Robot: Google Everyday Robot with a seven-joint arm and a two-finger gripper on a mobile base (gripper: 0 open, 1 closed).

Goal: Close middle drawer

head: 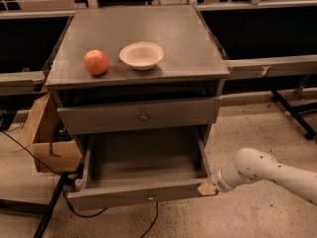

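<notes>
Your middle drawer (143, 196) stands pulled well out, low in the view, below the shut upper drawer (138, 115). At its 3 o'clock front corner the end effector (207, 188) touches the drawer front; you cannot tell how far open it is. At 12 o'clock, the desk (188, 43) carries an apple (96, 62) and a bowl (141, 55).

The middle drawer (124, 196) is seen standing well out of the grey cabinet (198, 58), below the upper drawer (99, 117), which is shut. The gripper (207, 188) is placed at the right end of the open drawer's front, touching it or just beside it, at the end of a white arm (270, 171) from the right. An apple (96, 62) and a bowl (141, 55) are set side by side on top.
</notes>
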